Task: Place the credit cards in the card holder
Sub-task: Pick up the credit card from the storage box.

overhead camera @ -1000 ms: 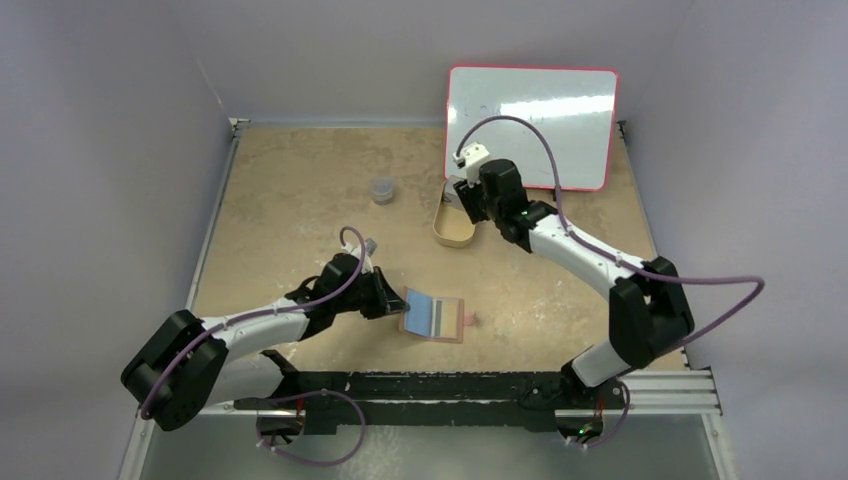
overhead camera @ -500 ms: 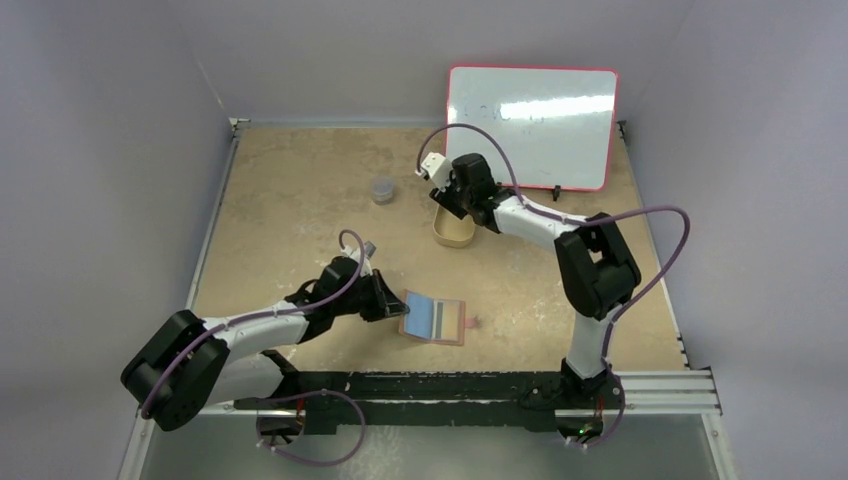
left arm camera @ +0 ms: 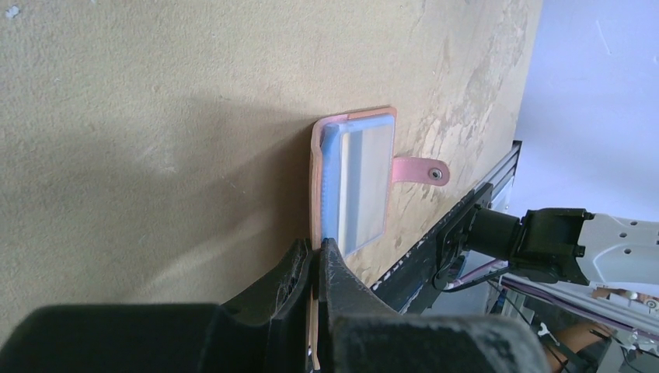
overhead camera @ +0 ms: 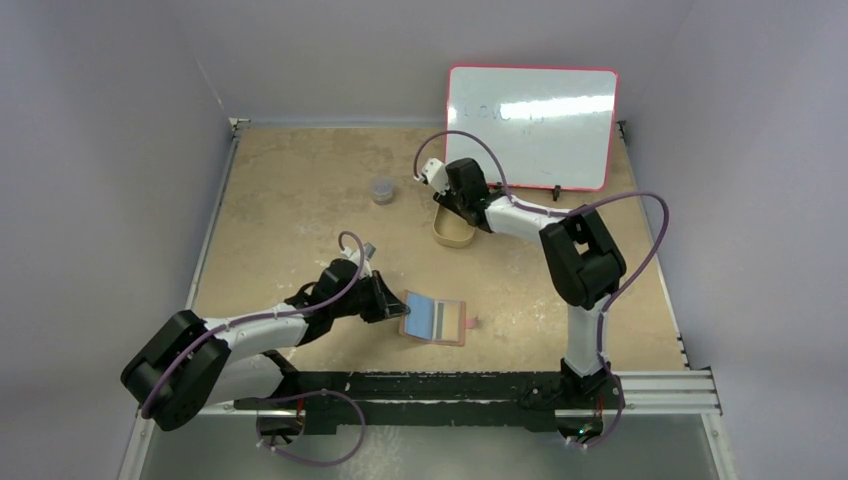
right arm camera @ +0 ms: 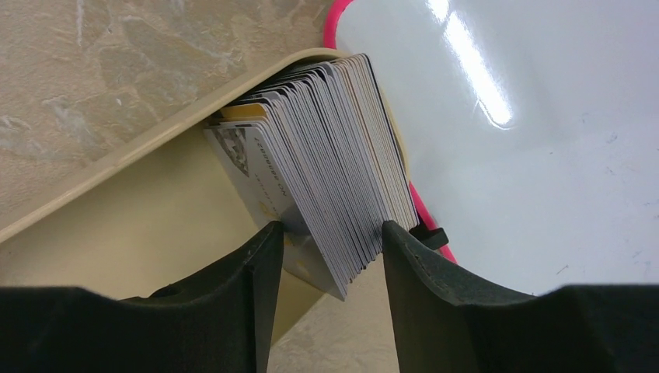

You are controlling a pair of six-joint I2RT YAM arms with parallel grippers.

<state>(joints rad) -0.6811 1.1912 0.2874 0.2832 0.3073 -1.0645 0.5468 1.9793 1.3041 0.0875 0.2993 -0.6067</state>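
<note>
The reddish-brown card holder (overhead camera: 436,319) lies open on the table near the front, with light blue clear plastic sleeves inside it. My left gripper (overhead camera: 393,306) is shut on the holder's left edge; the left wrist view shows the gripper (left arm camera: 317,252) pinching the flap of the holder (left arm camera: 353,186), with the blue sleeves' edge (left arm camera: 332,175) beside it. My right gripper (overhead camera: 447,203) is open over the tan tin (overhead camera: 452,232). In the right wrist view the gripper (right arm camera: 330,237) straddles a stack of several grey credit cards (right arm camera: 334,171) standing in the tin (right arm camera: 116,155).
A red-framed whiteboard (overhead camera: 530,125) leans at the back wall, just behind the tin, and shows in the right wrist view (right arm camera: 544,116). A small grey cup (overhead camera: 381,190) stands at the back left. The holder's snap strap (left arm camera: 420,169) sticks out to the right.
My right arm has folded in, and its gripper has shifted left and settled over the tin around the card stack. The left gripper and the card holder have not moved.
</note>
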